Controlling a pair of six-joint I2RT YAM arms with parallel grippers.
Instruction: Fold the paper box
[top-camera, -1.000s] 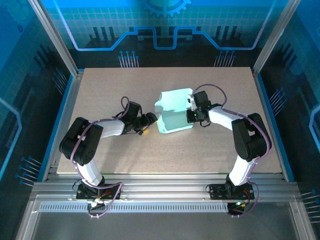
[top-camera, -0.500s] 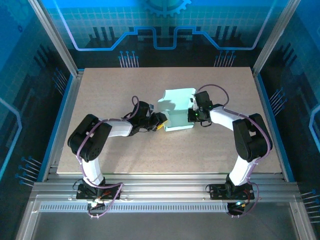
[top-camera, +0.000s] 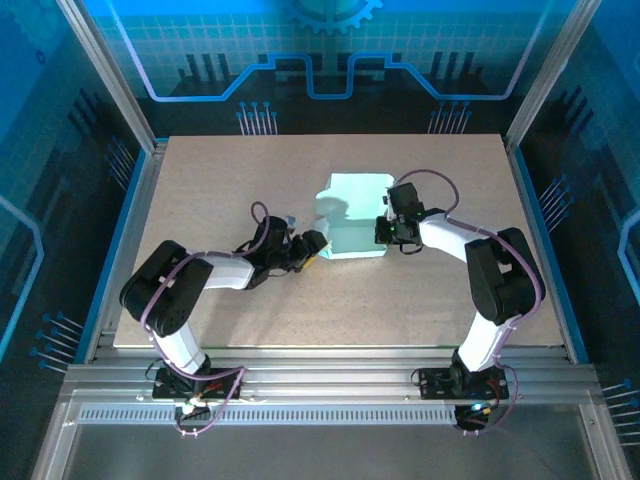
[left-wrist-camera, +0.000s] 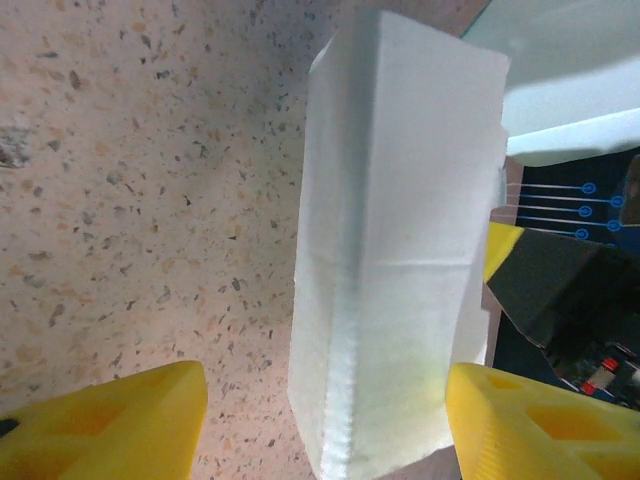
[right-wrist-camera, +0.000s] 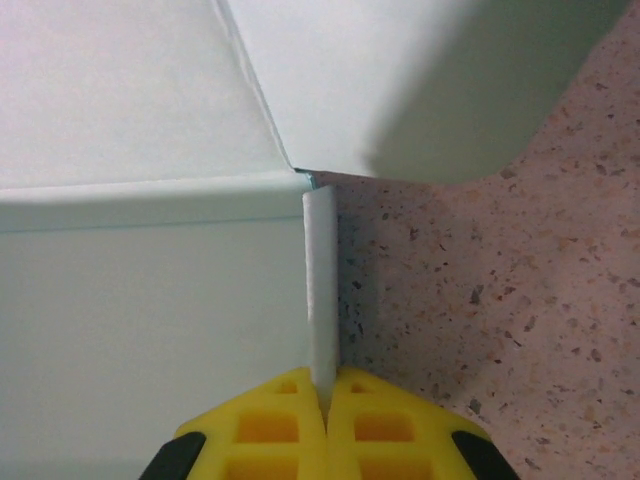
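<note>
The paper box (top-camera: 355, 215), pale mint card and partly folded, lies at the table's middle. In the left wrist view one upright folded end of the paper box (left-wrist-camera: 400, 250) stands between my yellow fingers (left-wrist-camera: 100, 425). My left gripper (left-wrist-camera: 325, 420) is open at the box's left side (top-camera: 313, 245); the card sits close to the right finger and well clear of the left one. My right gripper (right-wrist-camera: 325, 410) is shut on the thin edge of the box's right wall (right-wrist-camera: 320, 290), at the box's right side (top-camera: 385, 230). A loose flap (right-wrist-camera: 400, 80) rises above that wall.
The speckled tabletop (top-camera: 300, 310) spreads around the box. Metal frame posts (top-camera: 110, 80) and blue enclosure walls border it. My right gripper's dark body (left-wrist-camera: 560, 290) shows beyond the box in the left wrist view.
My left gripper pushed in against the box's left side, narrowed, then widened again and drew back slightly. The box now sits a little squarer. The right gripper kept its hold.
</note>
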